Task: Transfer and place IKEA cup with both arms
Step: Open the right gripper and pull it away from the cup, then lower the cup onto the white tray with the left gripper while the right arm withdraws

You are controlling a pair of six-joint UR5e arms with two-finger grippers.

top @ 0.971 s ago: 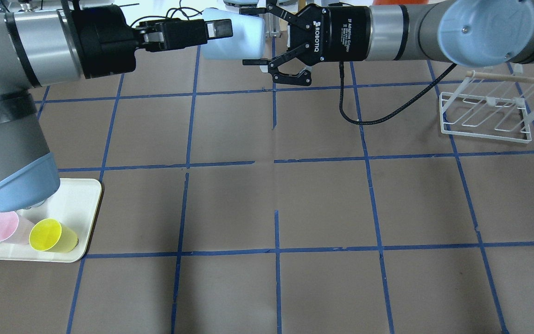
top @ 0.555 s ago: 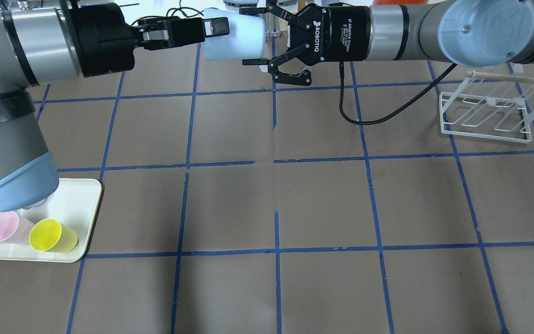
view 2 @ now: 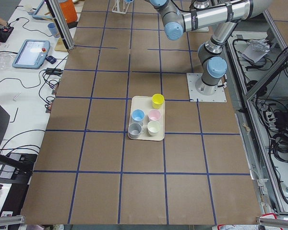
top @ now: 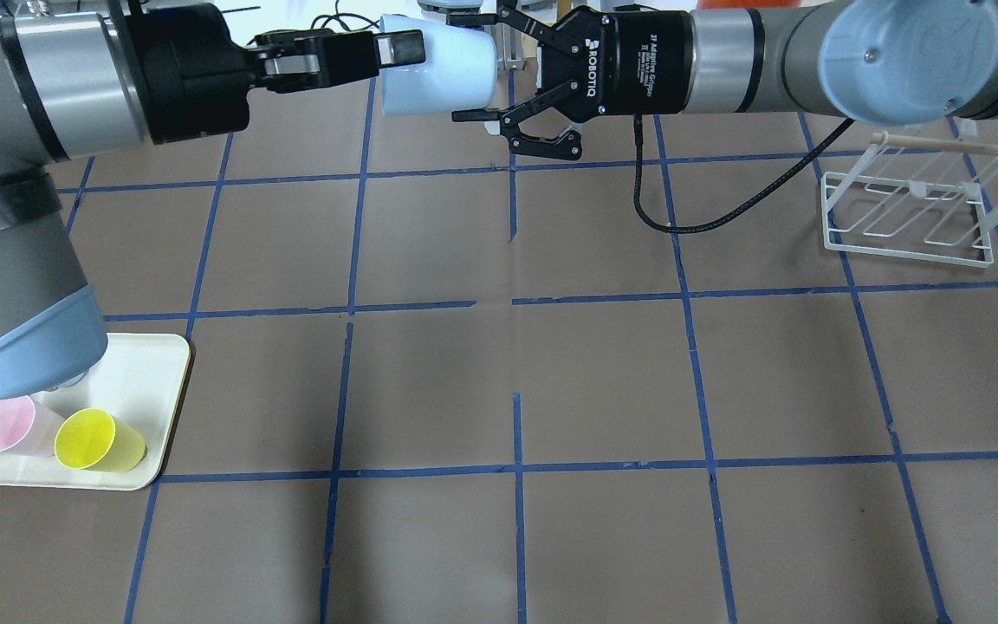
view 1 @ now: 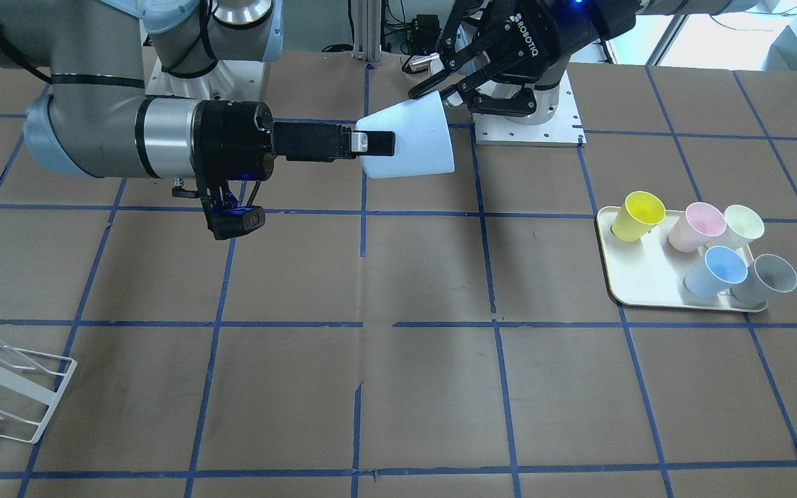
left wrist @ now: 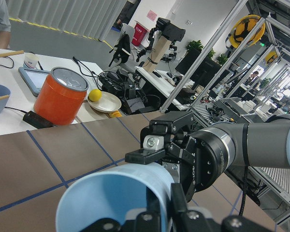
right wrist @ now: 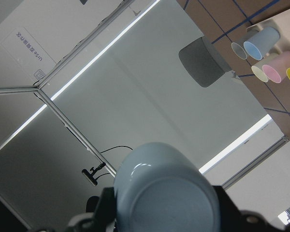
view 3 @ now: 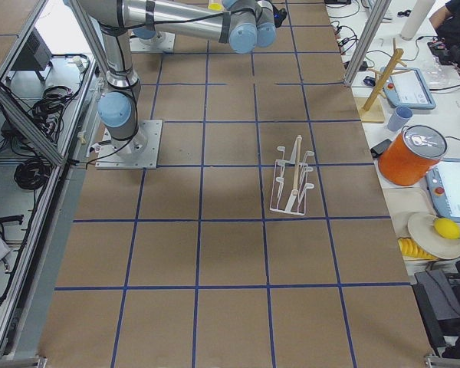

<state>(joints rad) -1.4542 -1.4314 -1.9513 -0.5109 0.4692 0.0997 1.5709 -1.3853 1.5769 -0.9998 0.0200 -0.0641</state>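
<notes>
**Two robot grippers meet at a pale blue cup held in mid-air**

The IKEA cup (top: 438, 74) lies on its side in the air, high above the brown table (top: 603, 373) with its grid of blue tape. It sits directly between the two tools. Its open mouth faces the left gripper (top: 399, 49) and its closed base faces the right gripper (top: 471, 66).

The left gripper is pinched onto the cup's rim. The left wrist view shows one finger inside the mouth and the other outside the wall, with the cup jutting straight out past the fingertips.

The right gripper points back at the left one from the opposite side. Its fingers are spread wide, one on each side of the cup's base end, so the base sits between them. Its pads touch the cup. In the right wrist view the round base fills the space just ahead of the palm.

Well below the left gripper, on its arm's side of the table, a cream tray (view 1: 620, 283) holds five cups standing mouth up. They are a yellow cup (view 1: 637, 214), a pink cup (view 1: 699, 227), a pale green cup (view 1: 741, 225), a second pale blue cup (view 1: 717, 271) and a grey cup (view 1: 765, 280).

On the right gripper's side, lower down and well apart from it, a white wire rack (top: 906, 255) stands on the table.
</notes>
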